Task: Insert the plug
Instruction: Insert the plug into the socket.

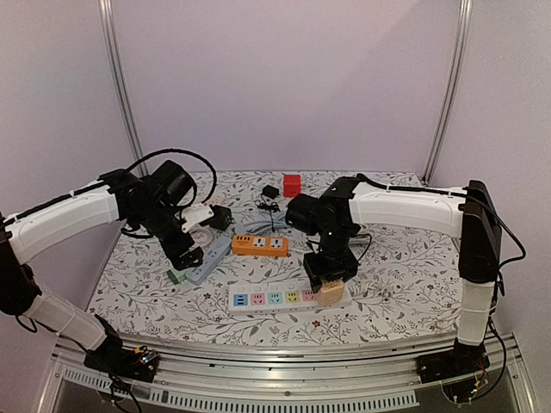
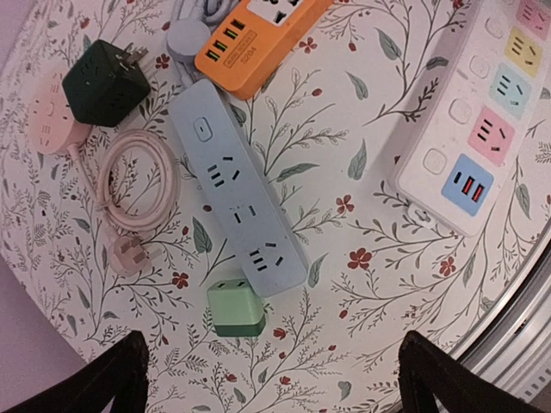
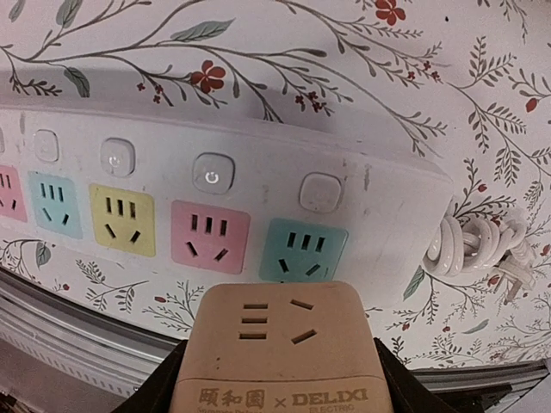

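Note:
My right gripper (image 1: pixel 330 288) is shut on a tan cube plug adapter (image 3: pixel 280 348), marked DELIXI, and holds it just above the right end of the white power strip (image 1: pixel 288 298) with pastel sockets. In the right wrist view the adapter hangs in front of the teal socket (image 3: pixel 303 249), beside the pink socket (image 3: pixel 209 236). My left gripper (image 2: pixel 271 379) is open and empty, above the table near a green cube adapter (image 2: pixel 235 306) and a pale blue power strip (image 2: pixel 237 185).
An orange power strip (image 1: pixel 259 245) lies mid-table. A dark green cube adapter (image 2: pixel 105 83), a pink round adapter (image 2: pixel 52 119) with coiled cord and a red cube (image 1: pixel 292 184) sit further back. A white coiled cable (image 3: pixel 473 245) lies by the strip's right end. The table's front rail (image 1: pixel 284 353) is close.

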